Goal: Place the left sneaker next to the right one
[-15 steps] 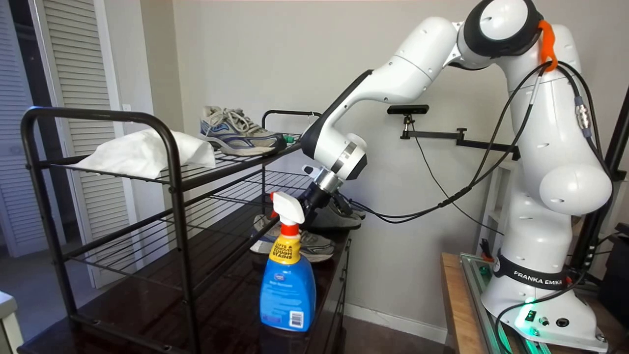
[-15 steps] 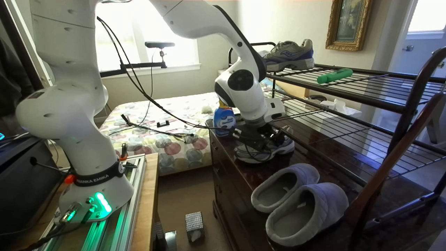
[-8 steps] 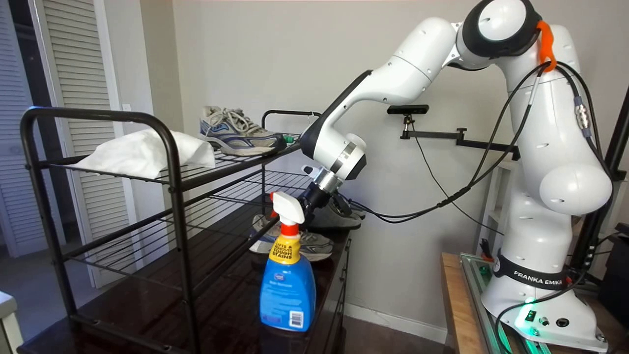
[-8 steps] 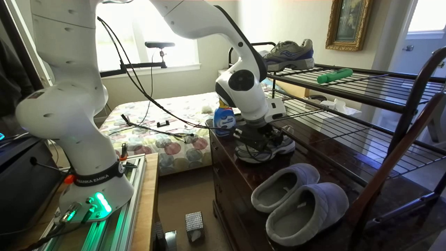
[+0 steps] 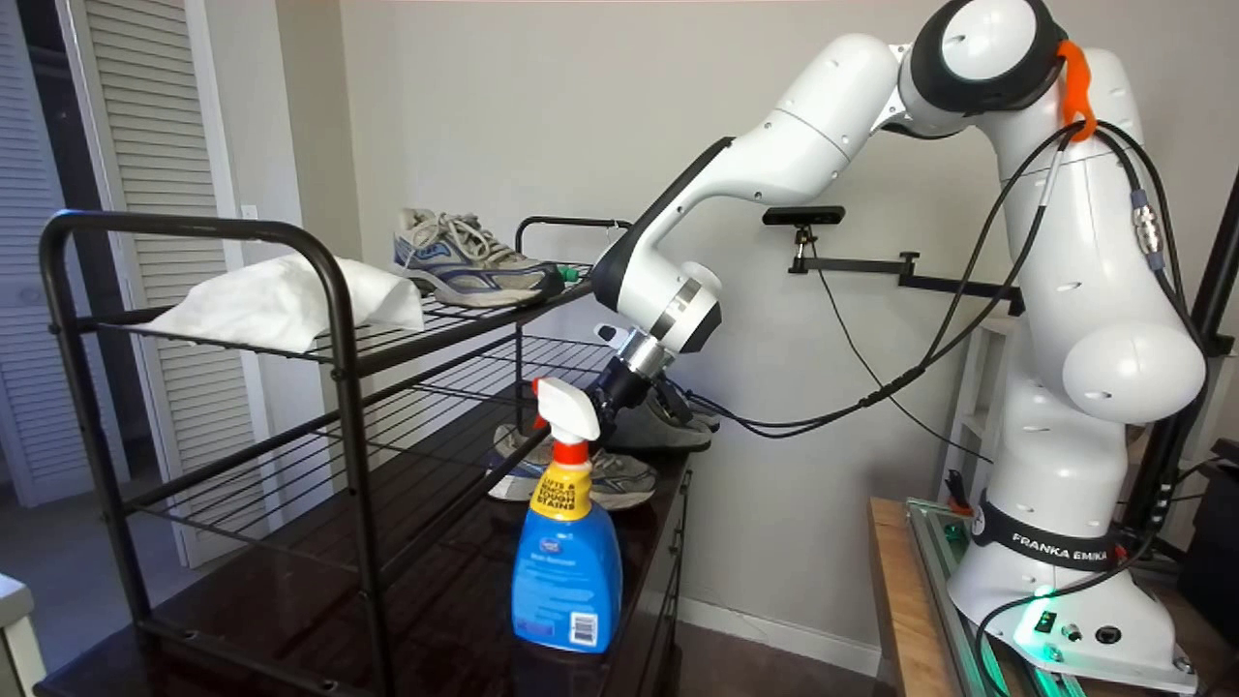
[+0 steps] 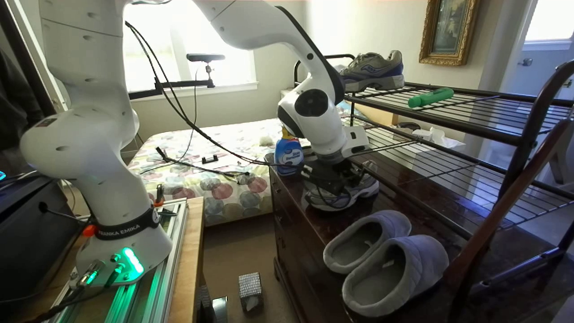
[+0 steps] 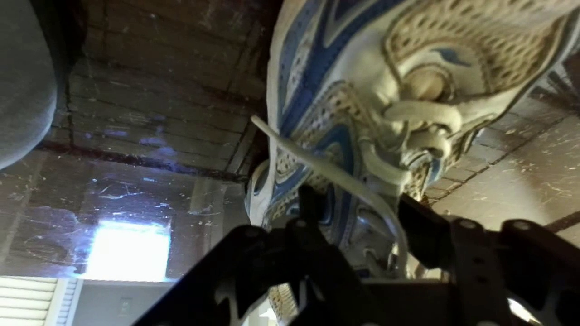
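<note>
Here we list one gripper point(image 7: 364, 215), its fingers point(image 7: 426, 233) narrow-set, pinching the laced upper of a blue-trimmed sneaker point(image 7: 358, 117) on a dark dresser point(image 6: 293, 242). We enter further: a similar sneaker point(image 5: 474, 266), laced, on the top tier of a black wire rack point(image 5: 356, 465); a blue spray bottle point(image 5: 566, 576) and one pair of grey slippers point(image 6: 419, 262), both on the dresser, near the blue-trimmed sneaker.

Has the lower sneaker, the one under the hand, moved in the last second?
Yes, slightly: in both exterior views, the lower sneaker has shifted away from the front of the dresser, toward the rack.
</note>
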`<move>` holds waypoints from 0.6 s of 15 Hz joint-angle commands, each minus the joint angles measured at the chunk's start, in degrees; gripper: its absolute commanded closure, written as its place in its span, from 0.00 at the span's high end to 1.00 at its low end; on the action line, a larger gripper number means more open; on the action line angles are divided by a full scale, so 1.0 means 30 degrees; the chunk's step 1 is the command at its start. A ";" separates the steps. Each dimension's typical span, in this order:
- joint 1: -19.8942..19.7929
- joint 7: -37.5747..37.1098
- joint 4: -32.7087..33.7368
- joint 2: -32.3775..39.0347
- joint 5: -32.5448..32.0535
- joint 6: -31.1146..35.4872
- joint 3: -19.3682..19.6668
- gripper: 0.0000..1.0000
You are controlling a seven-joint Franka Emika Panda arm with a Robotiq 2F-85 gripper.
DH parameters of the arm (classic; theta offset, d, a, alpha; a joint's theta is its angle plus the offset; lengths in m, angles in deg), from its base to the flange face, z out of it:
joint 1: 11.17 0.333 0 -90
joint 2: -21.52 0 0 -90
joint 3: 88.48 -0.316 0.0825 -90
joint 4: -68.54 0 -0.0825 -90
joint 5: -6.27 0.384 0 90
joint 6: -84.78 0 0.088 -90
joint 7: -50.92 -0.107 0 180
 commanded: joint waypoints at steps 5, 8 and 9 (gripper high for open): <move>-0.0238 -0.2528 -0.1635 -0.0953 -0.7064 -0.4093 0.1669 0.16; -0.0167 -0.3866 -0.2346 -0.1838 -1.0902 -0.6048 0.2769 0.16; -0.0217 -0.4151 -0.2492 -0.2145 -1.2044 -0.6820 0.3063 0.16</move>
